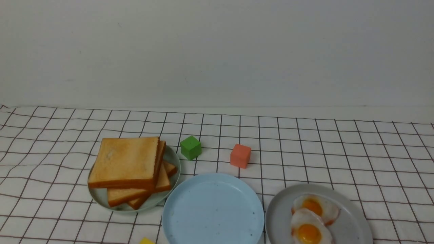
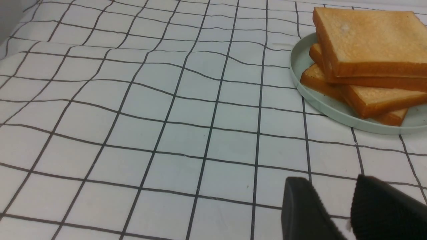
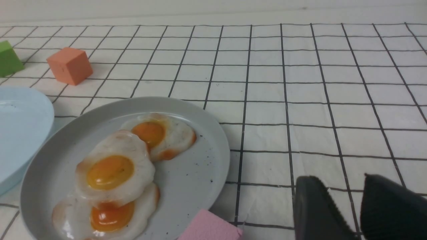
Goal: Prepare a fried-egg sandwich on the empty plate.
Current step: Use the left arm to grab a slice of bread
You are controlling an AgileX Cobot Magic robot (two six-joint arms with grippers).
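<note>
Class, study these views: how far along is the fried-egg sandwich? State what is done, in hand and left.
Done: nothing; the pale blue plate is bare. In hand: nothing; the left gripper and right gripper are open over the cloth. Left: everything; the toast slices sit stacked on the sage-green plate, the fried eggs on the grey plate.

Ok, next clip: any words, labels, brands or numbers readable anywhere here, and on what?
No readable text, label, brand or number in any view.
The toast slices, pale blue plate, grey plate and green cube are unprinted; the plates carry only dark specks.
Any mark on the orange cube would be too small to read.
</note>
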